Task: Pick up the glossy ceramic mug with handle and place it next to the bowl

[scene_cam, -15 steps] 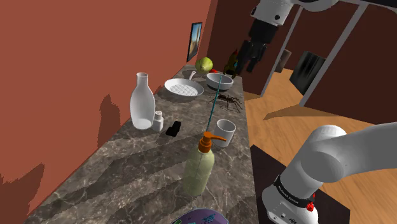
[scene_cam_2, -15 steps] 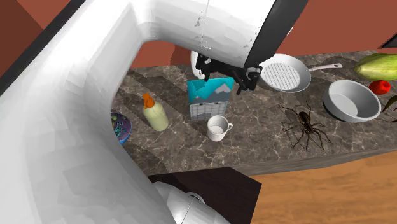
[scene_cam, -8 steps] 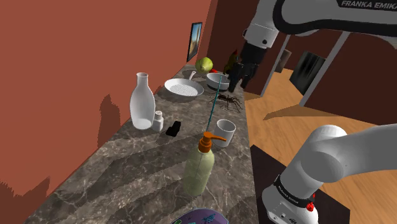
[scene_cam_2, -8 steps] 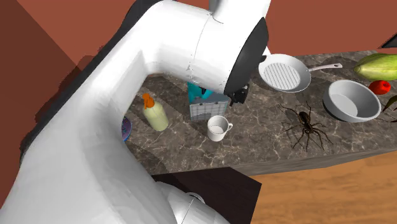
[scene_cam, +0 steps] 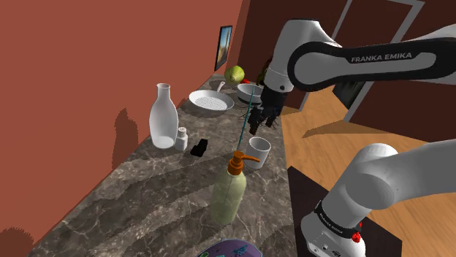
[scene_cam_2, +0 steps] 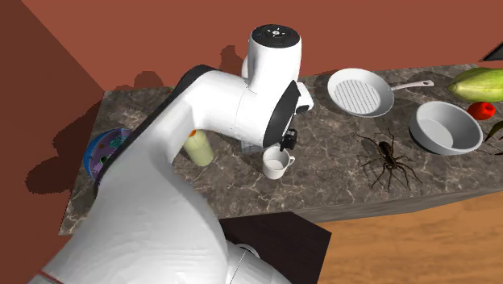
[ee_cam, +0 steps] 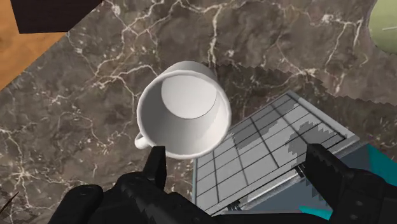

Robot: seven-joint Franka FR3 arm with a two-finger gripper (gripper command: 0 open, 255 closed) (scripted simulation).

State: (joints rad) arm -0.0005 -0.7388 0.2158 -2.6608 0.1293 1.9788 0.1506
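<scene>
A white mug (scene_cam: 259,148) stands upright near the counter's front edge; in the second exterior view the mug (scene_cam_2: 276,164) sits just below my hand. My black gripper (scene_cam: 257,117) hangs a little above it, open and empty. In the wrist view the mug (ee_cam: 183,109) shows its empty inside, its small handle (ee_cam: 140,140) pointing away from the calendar. It lies just ahead of one finger (ee_cam: 154,163), while the other finger (ee_cam: 324,167) stands far off over a desk calendar (ee_cam: 273,159). The gripper (ee_cam: 238,167) touches nothing. The white bowl (scene_cam: 252,92) sits farther along the counter, the bowl (scene_cam_2: 446,127) being at the second exterior view's right.
A large spider (scene_cam_2: 385,160) lies between mug and bowl. A white pan (scene_cam_2: 360,92), a green fruit (scene_cam_2: 478,82) and a red one (scene_cam_2: 484,110) are near the bowl. A soap bottle (scene_cam: 230,190), carafe (scene_cam: 163,117), shaker (scene_cam: 180,137) and patterned plate (scene_cam_2: 103,149) stand around.
The arm has swung down from high above the bowl end to hang just over the mug. The fingers stayed open. No object on the counter moved.
</scene>
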